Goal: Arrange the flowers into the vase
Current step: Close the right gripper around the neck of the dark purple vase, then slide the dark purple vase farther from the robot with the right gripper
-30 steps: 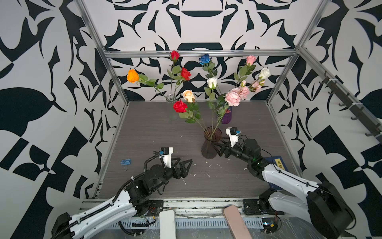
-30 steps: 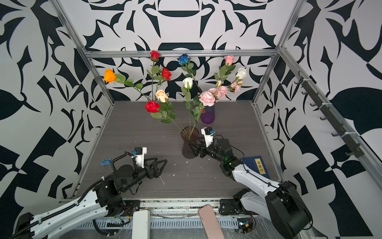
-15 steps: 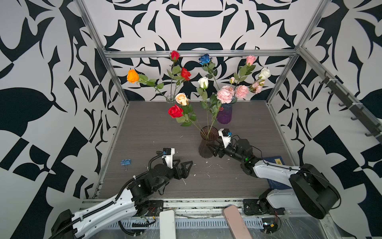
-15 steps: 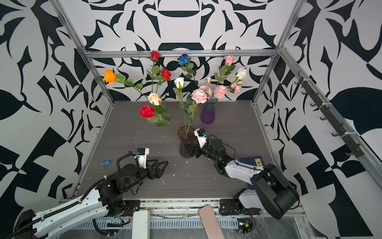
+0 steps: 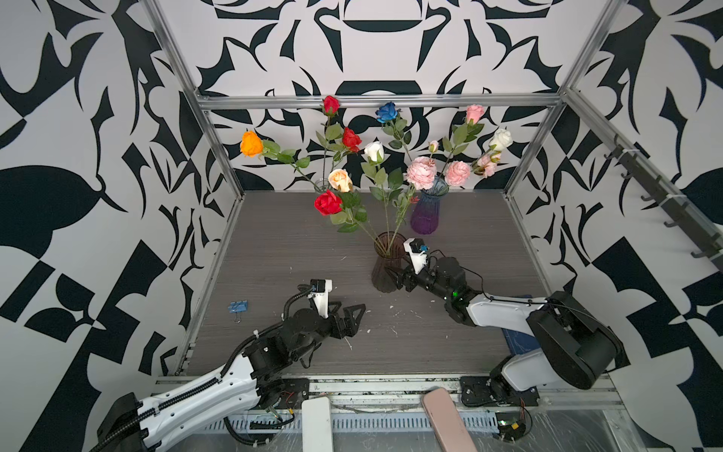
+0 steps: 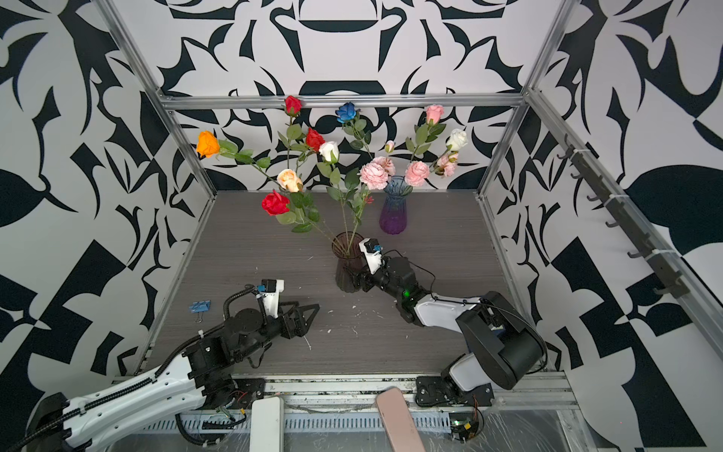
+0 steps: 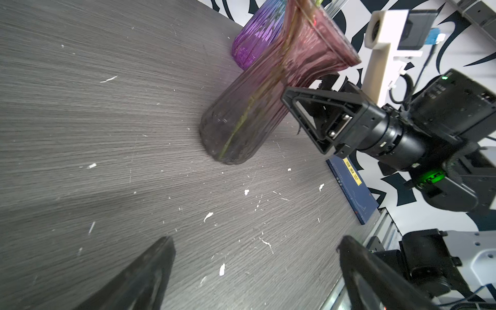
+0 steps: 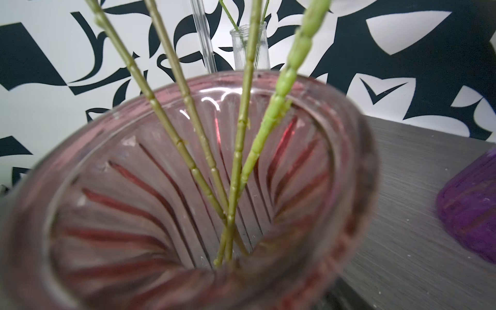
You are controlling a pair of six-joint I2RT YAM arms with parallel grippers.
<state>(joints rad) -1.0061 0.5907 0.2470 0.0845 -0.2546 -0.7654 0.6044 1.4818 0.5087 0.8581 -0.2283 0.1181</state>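
A smoky pink ribbed glass vase [image 5: 385, 270] [image 6: 346, 270] [image 7: 249, 112] stands mid-table. It holds a red rose [image 5: 328, 203], a peach rose [image 5: 340, 180] and a white rose [image 5: 374, 150]; several green stems [image 8: 241, 150] cross inside its mouth. My right gripper [image 5: 394, 274] [image 6: 355, 276] [image 7: 300, 88] straddles the vase's body, the near finger against the glass, the far one hidden behind it. My left gripper [image 5: 358, 319] [image 6: 311, 319] [image 7: 257, 239] hovers open over bare table, in front and to the left of the vase, holding nothing.
A purple vase [image 5: 428, 211] with pink blooms [image 5: 420, 172] stands behind. A clear vase [image 5: 322, 184] with orange and red roses stands at the back wall. A blue binder clip [image 5: 238, 306] lies left, a blue book [image 7: 351, 188] under the right arm. Metal frame posts border the table.
The right gripper and the pink vase have shifted left toward the table's middle, and the flowers in it have swung left. The left gripper has stayed put, still open.
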